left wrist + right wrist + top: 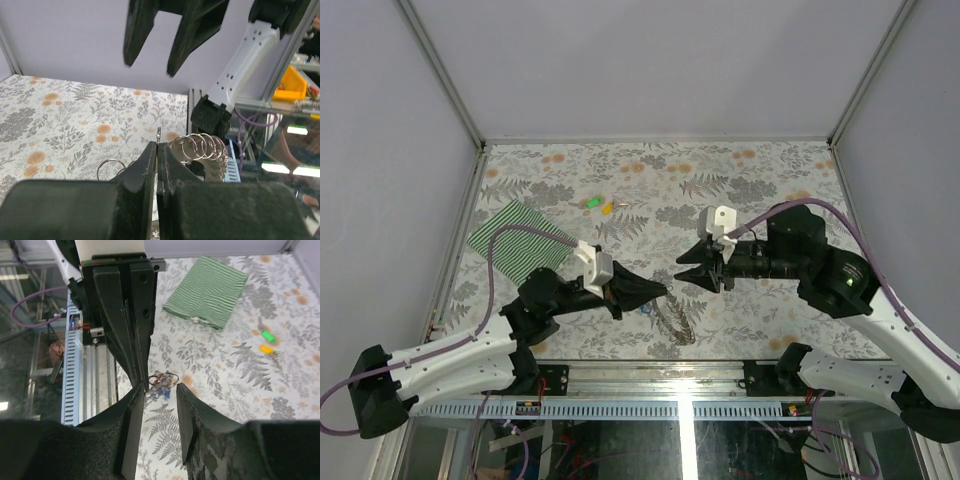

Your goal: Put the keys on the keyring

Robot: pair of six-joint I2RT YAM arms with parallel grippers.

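My left gripper [658, 289] is shut on the keyring [671, 320], a grey chain of small rings that hangs from its tips well above the table. In the left wrist view the closed jaws [157, 146] pinch a thin metal ring edge, with the coil of rings [200, 147] just behind. My right gripper [681, 270] is open and empty, facing the left tips a short way off. In the right wrist view its jaws [159, 391] frame the ring bunch [162, 381], which carries a blue key. A green key [592, 203] and a yellow key [608, 208] lie loose farther back.
A green-and-white striped cloth [520, 240] lies folded at the left of the flowered table cover [760, 190]. The metal front rail [660, 372] runs just below the grippers. White walls enclose the back and sides.
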